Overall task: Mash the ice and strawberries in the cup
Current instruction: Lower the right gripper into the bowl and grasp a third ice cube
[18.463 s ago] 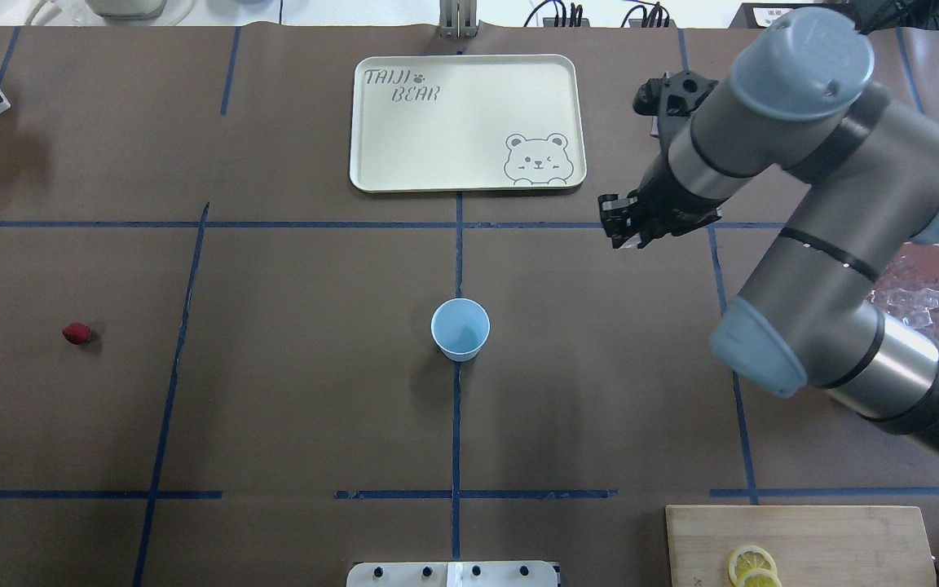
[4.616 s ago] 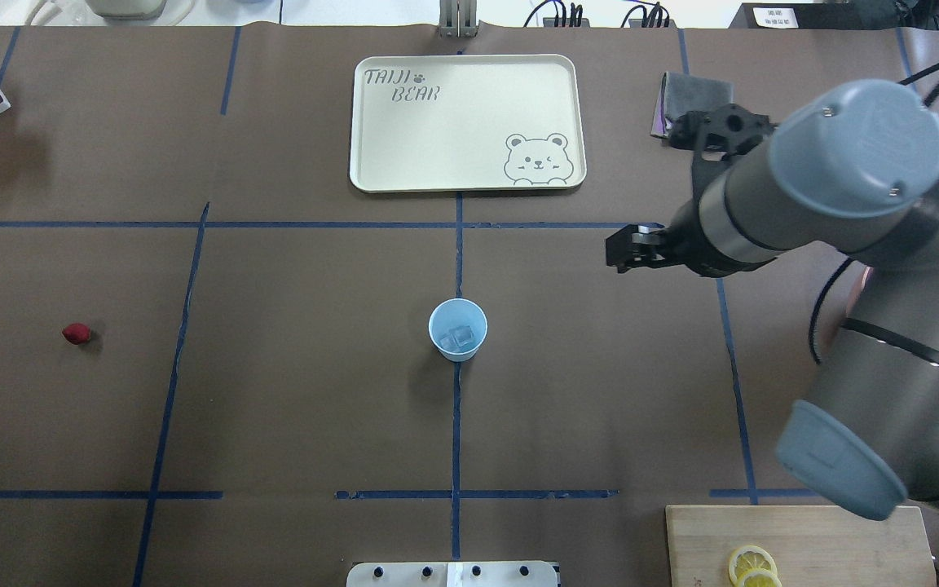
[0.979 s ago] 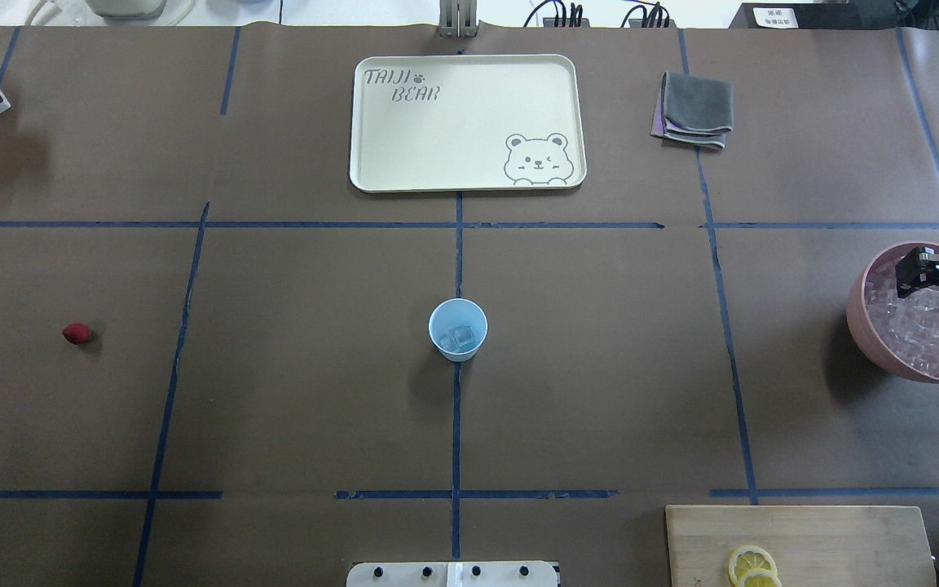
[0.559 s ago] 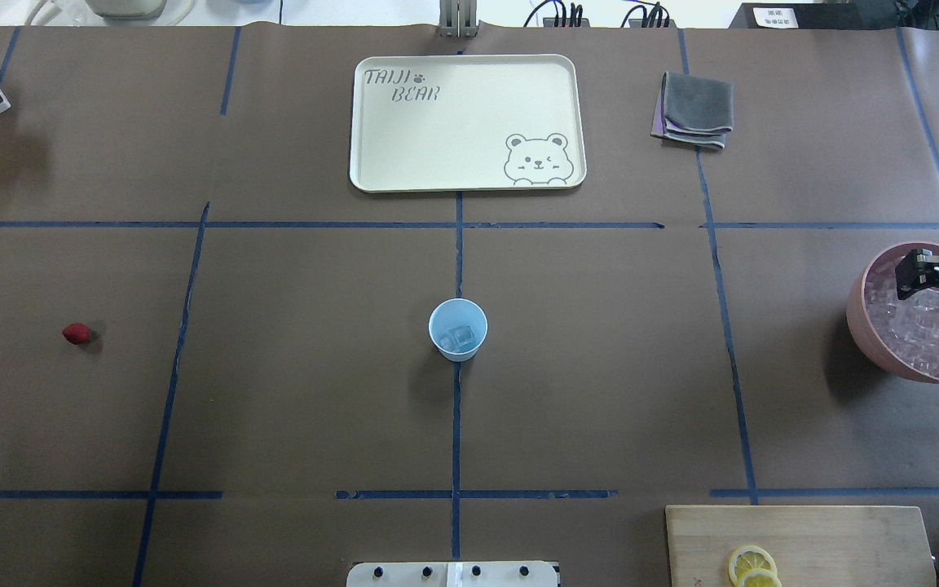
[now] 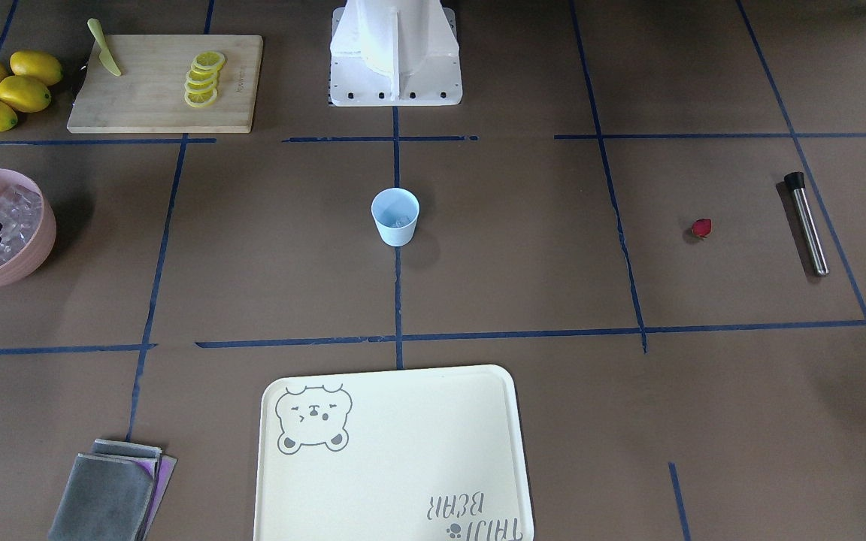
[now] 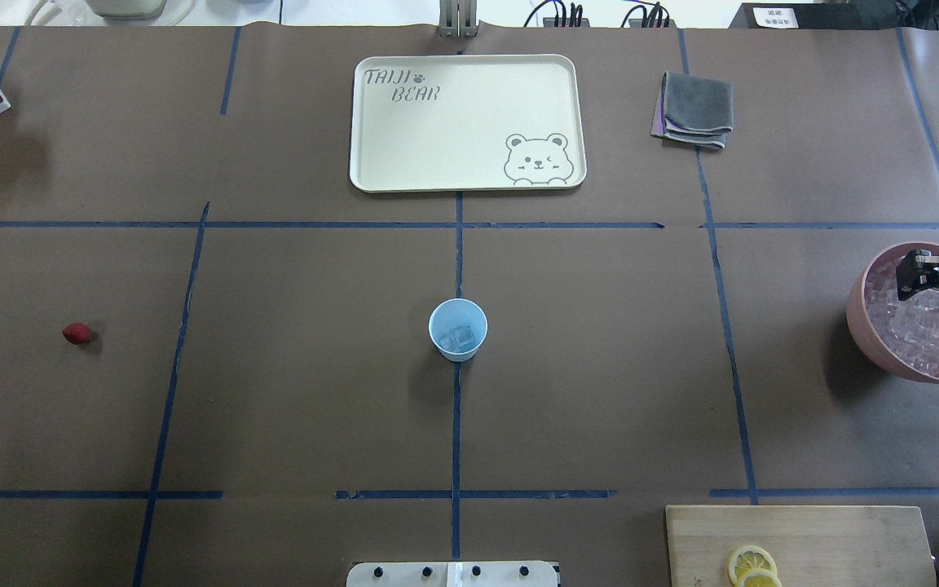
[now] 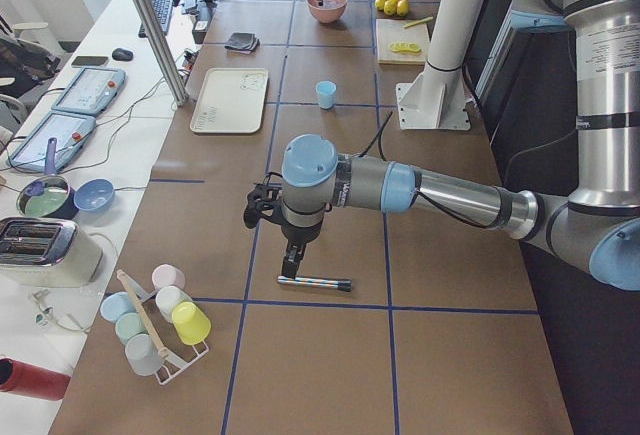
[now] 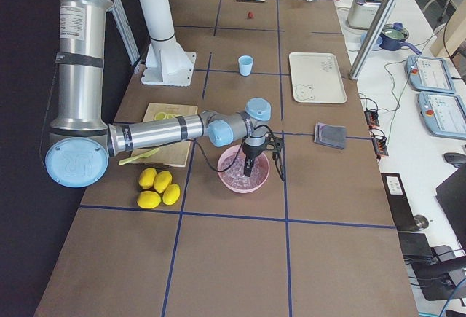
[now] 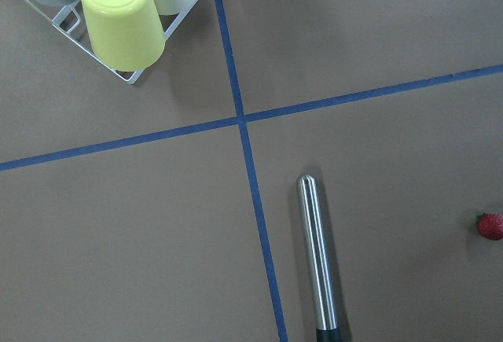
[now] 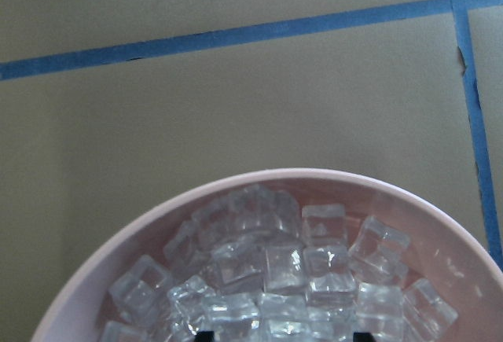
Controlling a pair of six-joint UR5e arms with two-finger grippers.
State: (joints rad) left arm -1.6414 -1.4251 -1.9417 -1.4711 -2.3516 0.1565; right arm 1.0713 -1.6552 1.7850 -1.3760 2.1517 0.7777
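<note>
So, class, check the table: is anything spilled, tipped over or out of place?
Nothing is spilled or tipped. The cup stands upright with ice inside; only the strawberry and a steel bar lie loose on the bare table, well apart from it.

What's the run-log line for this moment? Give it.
step: ice pickup | right jaws: open above pink bowl | cup: holds ice | strawberry: on table, untouched

Bright, even light from above; brown paper-covered surface [image 6: 315,408] reads matte. Soft shadows: a faint one on the robot's side of the small pale blue plastic cup [image 6: 457,329], a darker one beside the large pink bowl [image 6: 856,326]. Exterior frames sharp. Right wrist view softer, greenish; clear ice cubes [image 10: 283,267] glint.
</note>
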